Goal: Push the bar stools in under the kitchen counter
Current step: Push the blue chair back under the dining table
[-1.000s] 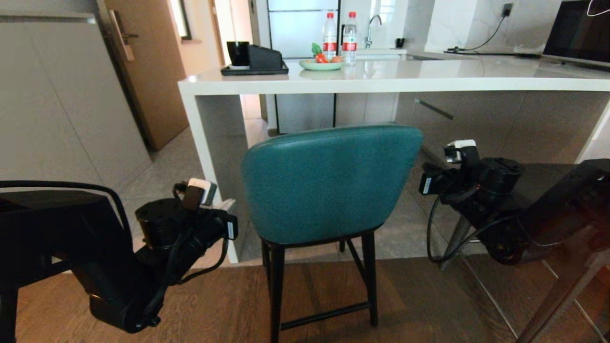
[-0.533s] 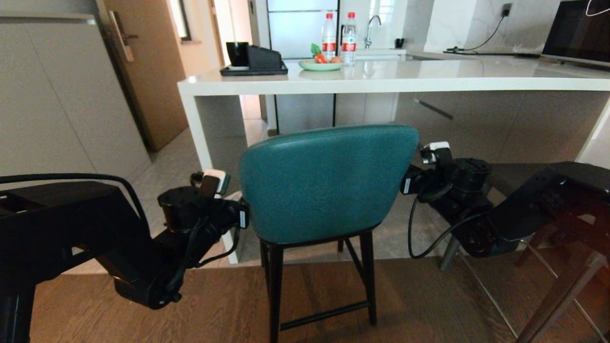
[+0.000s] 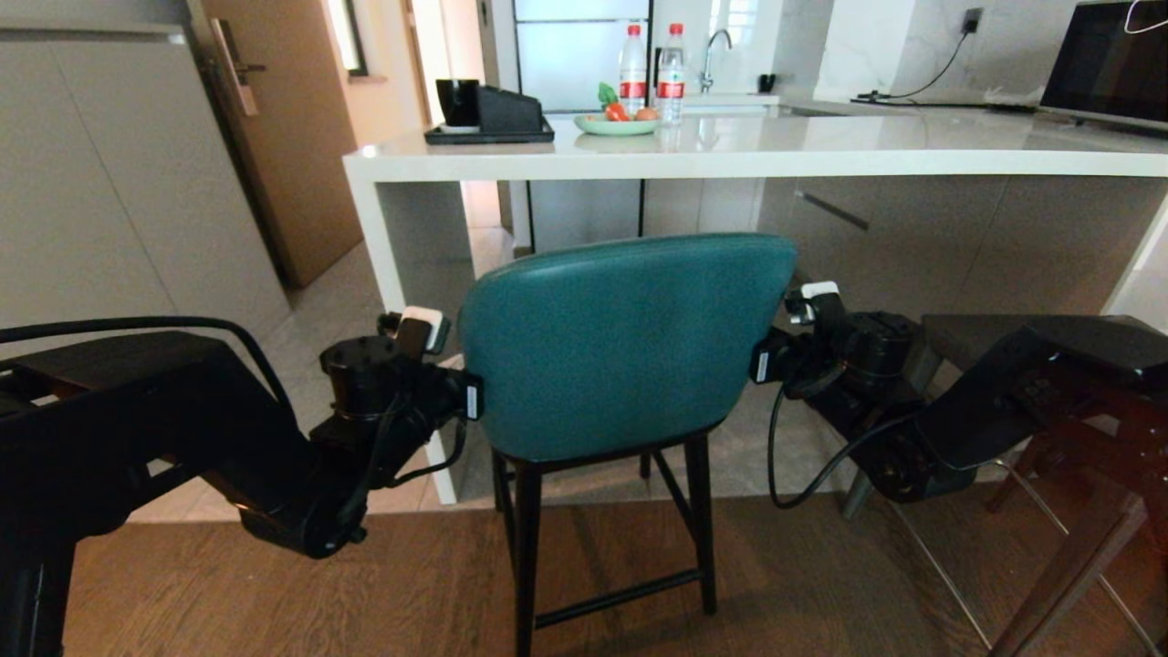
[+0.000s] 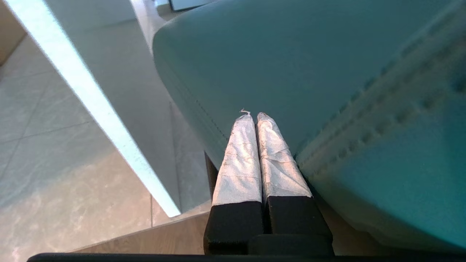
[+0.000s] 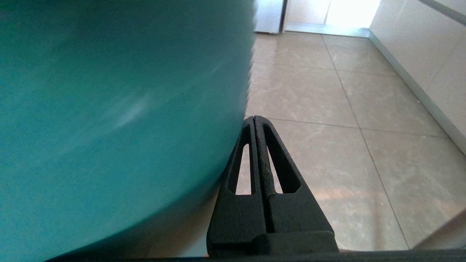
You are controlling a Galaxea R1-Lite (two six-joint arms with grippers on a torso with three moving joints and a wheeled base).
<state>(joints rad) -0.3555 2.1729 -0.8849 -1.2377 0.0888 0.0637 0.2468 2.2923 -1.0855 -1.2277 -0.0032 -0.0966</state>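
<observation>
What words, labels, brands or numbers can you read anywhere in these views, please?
None can be read.
Two water bottles on the kitchen counter: red labels, print too small.
White stickers on the left gripper and right gripper: print too small.

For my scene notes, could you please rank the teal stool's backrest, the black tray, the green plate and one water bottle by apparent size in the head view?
1. Teal stool's backrest, nearest the camera
2. Black tray
3. Green plate and water bottle: too alike to rank
</observation>
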